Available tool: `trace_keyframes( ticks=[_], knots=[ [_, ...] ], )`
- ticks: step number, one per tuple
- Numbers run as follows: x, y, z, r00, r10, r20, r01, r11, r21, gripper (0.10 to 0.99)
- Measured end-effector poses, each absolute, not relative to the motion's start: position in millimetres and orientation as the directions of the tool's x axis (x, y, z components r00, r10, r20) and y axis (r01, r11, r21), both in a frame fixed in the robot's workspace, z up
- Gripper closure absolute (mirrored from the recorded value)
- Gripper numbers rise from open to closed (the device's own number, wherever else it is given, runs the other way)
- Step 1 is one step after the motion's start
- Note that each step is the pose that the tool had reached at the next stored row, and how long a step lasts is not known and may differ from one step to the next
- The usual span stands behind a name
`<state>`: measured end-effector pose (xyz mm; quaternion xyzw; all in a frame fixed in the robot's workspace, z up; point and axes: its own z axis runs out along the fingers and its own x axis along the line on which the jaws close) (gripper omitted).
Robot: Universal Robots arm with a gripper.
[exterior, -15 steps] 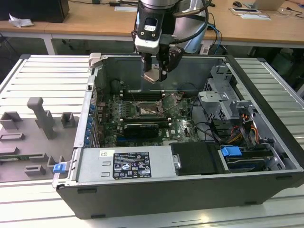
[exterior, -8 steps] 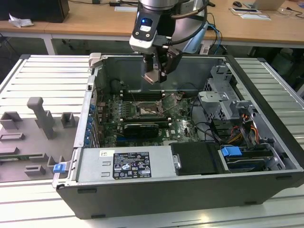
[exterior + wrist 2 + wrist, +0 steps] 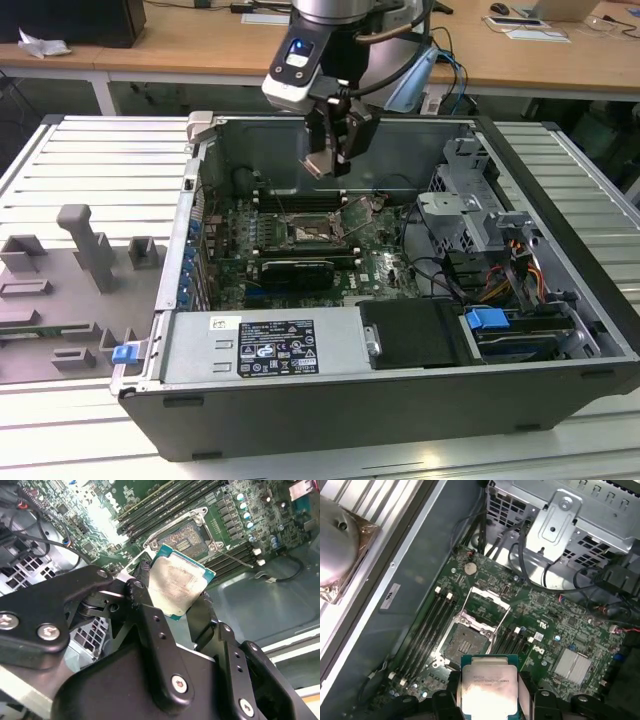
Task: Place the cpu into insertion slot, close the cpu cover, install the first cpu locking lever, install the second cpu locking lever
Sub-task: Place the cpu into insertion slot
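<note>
- Pale silver-beige metal tops the small flat square cpu, which is gripped by two opposite edges between the black fingers of the gripper; the claw is closed on the chip alone.
- The chip is held in the air, clear of the green circuit board. The square dark insertion slot with its silvery rim lies below and just ahead of the fingertips and is not yet reached.
- The thin silvery cpu cover is seen swung up on the far side of the slot from the claw, so the well is judged to be open for placing.
- For this step, the chip is best kept level and its edges squared to the rim before it is lowered; whether they are already square cannot be told.
- A straight descent is advised, with no sliding across the socket, whose contacts are presumed delicate.
- The fingers are best kept clear of the long black memory slots that flank the socket on either side of the claw, and of the raised cover ahead.
- The grip is best released only once the chip lies flat inside the rim.
</note>
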<state>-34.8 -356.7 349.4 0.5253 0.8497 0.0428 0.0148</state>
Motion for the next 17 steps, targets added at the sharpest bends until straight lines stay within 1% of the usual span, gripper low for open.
trace_keyframes(
  ticks=[12,17],
  knots=[
    [-34.8,-356.7,344.5,-0.356,0.934,0.020,0.931,0.353,0.086,0.549],
    [-34.9,-356.7,340.8,-0.347,0.938,0.020,0.935,0.344,0.084,0.549]
  ],
)
